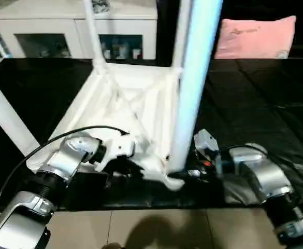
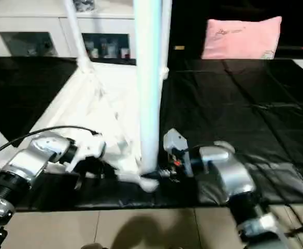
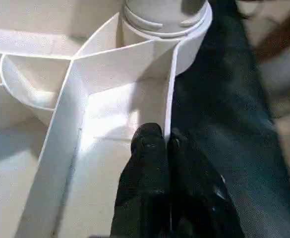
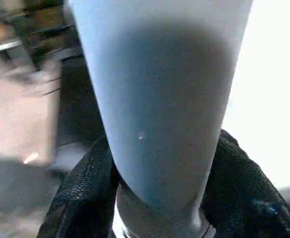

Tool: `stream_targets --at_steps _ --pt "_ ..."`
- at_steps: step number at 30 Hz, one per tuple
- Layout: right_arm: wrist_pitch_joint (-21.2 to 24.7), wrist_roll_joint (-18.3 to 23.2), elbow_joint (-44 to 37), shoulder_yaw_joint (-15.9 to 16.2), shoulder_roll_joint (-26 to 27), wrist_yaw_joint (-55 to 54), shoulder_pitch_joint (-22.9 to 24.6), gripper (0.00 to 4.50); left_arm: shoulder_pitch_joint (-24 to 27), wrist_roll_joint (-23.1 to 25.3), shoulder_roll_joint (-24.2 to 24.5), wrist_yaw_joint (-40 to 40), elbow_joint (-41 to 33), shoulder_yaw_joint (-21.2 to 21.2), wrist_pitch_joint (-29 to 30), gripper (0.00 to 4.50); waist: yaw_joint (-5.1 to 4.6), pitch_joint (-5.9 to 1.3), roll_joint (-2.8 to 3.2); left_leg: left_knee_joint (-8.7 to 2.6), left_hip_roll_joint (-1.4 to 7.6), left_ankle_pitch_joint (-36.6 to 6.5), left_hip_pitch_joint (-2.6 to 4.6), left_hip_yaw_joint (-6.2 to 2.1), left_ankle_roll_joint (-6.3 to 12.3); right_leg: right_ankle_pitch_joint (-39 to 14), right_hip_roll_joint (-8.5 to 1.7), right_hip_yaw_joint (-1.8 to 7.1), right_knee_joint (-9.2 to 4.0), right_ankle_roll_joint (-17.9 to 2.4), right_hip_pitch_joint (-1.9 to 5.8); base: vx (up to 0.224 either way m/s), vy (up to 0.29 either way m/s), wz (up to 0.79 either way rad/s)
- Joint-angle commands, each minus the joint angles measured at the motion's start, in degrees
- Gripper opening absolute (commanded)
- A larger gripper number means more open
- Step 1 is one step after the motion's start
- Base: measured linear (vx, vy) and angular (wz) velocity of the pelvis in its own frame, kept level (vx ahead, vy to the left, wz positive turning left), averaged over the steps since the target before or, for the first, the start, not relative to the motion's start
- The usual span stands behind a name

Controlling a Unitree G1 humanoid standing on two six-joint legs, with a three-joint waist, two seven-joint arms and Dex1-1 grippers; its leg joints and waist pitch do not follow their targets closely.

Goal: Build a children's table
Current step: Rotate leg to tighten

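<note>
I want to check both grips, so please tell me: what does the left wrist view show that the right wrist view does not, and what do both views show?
Left wrist view alone: the left gripper shut on a thin rib of the tabletop, and the leg's base seated in the corner socket.

Right wrist view alone: the right gripper, its fingers on either side of the leg.

Both: the same near leg and the black cloth under the work.
</note>
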Motion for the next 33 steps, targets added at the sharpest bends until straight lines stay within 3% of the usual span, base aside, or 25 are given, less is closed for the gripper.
stream_targets --at_steps 1,2,3,4,5,6,10,12,14,15,16,20,21,29,30,33 --pt "3.2 -1.3 2.1 -0.2 3.8 -9.2 0.7 2.05 -0.7 -1.6 -1.8 8.8 -2.6 5.2 5.4 0.0 -0.33 -3.24 -0.34 -4.71 0.7 -15.8 -0.04 -0.29 -0.23 -30.1 -2.97 2.06 -5.12 -6.2 3.24 0.0 0.0 0.0" --pt "4.7 -1.9 3.6 -1.3 7.1 -15.4 0.2 2.04 -0.9 -1.7 -3.5 13.6 -3.8 7.0 9.5 0.0 -1.22 -3.29 -0.51 -4.62 0.44 -16.2 -0.21 -0.4 -0.65 -31.9 -2.91 1.8 -5.29 -5.3 3.29 0.0 0.0 0.0" --pt "5.0 -2.0 4.1 -1.5 7.9 -16.9 0.0 2.04 -1.0 -1.8 -4.0 14.8 -4.1 7.5 10.4 0.0 -1.95 -3.13 -0.19 -4.56 0.21 -16.9 -0.3 -0.64 -0.93 -33.7 -2.91 1.47 -5.67 -4.6 3.18 0.0 0.0 0.0" --pt "5.4 -2.5 6.6 -2.3 11.0 -22.2 -1.3 2.04 -1.2 -1.7 -6.4 18.8 -5.4 8.5 13.5 0.0 -2.48 -3.08 -0.55 -4.54 0.13 -17.7 -0.37 -0.66 -0.74 -34.9 -2.77 1.27 -5.93 -4.0 3.24 0.0 0.0 0.0" --pt "5.4 -2.5 6.6 -2.3 11.0 -22.2 -1.3 2.03 -1.2 -1.7 -6.4 18.8 -5.4 8.5 13.5 0.0 -2.8 -3.11 -0.16 -4.33 0.0 -18.3 -0.17 -0.82 -0.57 -36.0 -2.93 1.1 -6.17 -3.6 3.04 0.0 0.0 0.0" --pt "5.9 -3.5 9.6 -3.0 14.0 -28.1 -3.1 2.03 -1.6 -1.1 -9.0 22.8 -6.3 9.0 15.6 0.0 -3.4 -3.14 -0.32 -4.2 -0.14 -18.9 -0.15 -0.82 -0.16 -36.2 -2.79 0.91 -6.54 -3.3 2.98 0.0 0.0 0.0" --pt "5.6 -5.1 13.6 -3.5 16.9 -34.9 -5.6 2.02 -2.7 -1.0 -12.5 27.2 -6.3 9.4 17.5 0.0 -4.39 -3.26 0.02 -4.3 -0.01 -19.3 0.12 -0.97 1.1 -32.8 -2.62 0.64 -6.84 -4.6 2.89 0.0 0.0 0.0" --pt "5.5 -7.2 16.4 -4.0 18.6 -39.9 -7.7 2.02 -3.5 -0.7 -14.8 29.7 -6.6 8.9 19.2 0.0 -4.7 -3.27 0.02 -4.42 0.12 -19.9 0.42 -0.95 1.28 -29.7 -2.58 0.69 -6.52 -6.4 2.89 0.0 0.0 0.0" --pt "5.5 -7.6 16.7 -4.2 18.9 -40.7 -8.0 2.02 -3.6 -0.7 -15.0 29.9 -6.8 8.8 19.7 0.0 -4.74 -3.35 0.03 -4.54 0.13 -19.3 0.15 -0.95 1.58 -27.7 -2.54 0.84 -6.24 -7.0 3.2 0.0 0.0 0.0" --pt "5.1 -7.3 16.4 -4.5 18.8 -40.0 -7.9 2.55 -3.8 -0.2 -15.0 29.8 -6.8 8.2 19.5 0.0 -4.72 -3.27 0.06 -4.68 0.23 -19.6 0.1 -0.98 1.83 -27.4 -2.52 0.87 -6.16 -7.2 3.2 0.0 0.0 0.0" --pt "4.7 -7.3 16.3 -4.7 18.7 -39.9 -8.0 2.69 -3.8 0.0 -15.0 30.1 -6.9 8.0 19.7 0.0 -4.71 -3.27 0.04 -4.61 0.23 -19.8 0.23 -0.91 1.95 -27.4 -2.53 0.92 -6.23 -7.2 3.14 0.0 0.0 0.0" --pt "2.4 -5.8 13.3 -5.4 16.3 -35.7 -6.6 2.81 -3.2 0.7 -13.2 27.9 -6.7 6.4 18.2 0.0 -4.51 -3.6 0.16 -4.63 0.41 -17.0 -0.08 -0.77 2.48 -21.5 -2.62 1.38 -5.49 -9.2 3.64 0.0 0.0 0.0" --pt "0.9 -5.9 11.5 -4.5 14.3 -33.0 -5.7 3.1 -2.6 0.9 -12.0 25.7 -6.3 5.7 16.4 0.0 -4.36 -3.75 0.15 -4.59 0.39 -16.2 -0.1 -0.74 2.95 -20.2 -2.63 1.41 -5.33 -9.5 3.8 0.0 0.0 0.0" --pt "-3.2 -3.8 6.0 -3.5 6.2 -19.3 -3.3 3.61 -1.0 1.3 -6.5 16.0 -3.9 3.2 8.3 0.0 -3.34 -4.12 0.08 -4.22 0.55 -9.9 -0.45 -0.44 5.28 -12.8 -2.68 1.6 -4.41 -12.1 4.39 0.0 0.0 0.0" --pt "-4.1 -2.5 3.9 -2.7 2.3 -11.3 -2.7 3.65 -0.8 1.2 -3.5 10.5 -2.4 2.2 3.2 0.0 -3.07 -4.14 0.11 -4.19 0.63 -9.9 -0.32 -0.47 5.7 -12.6 -2.63 1.55 -4.46 -12.3 4.17 0.0 0.0 0.0" --pt "-4.0 -1.9 3.0 -1.7 0.2 -6.9 -2.6 4.03 -0.9 1.2 -1.9 7.4 -1.8 1.4 1.5 0.0 -2.62 -4.1 0.33 -4.24 0.93 -10.3 -0.11 -0.46 5.75 -11.6 -2.54 1.57 -4.14 -13.1 4.02 0.0 0.0 0.0"
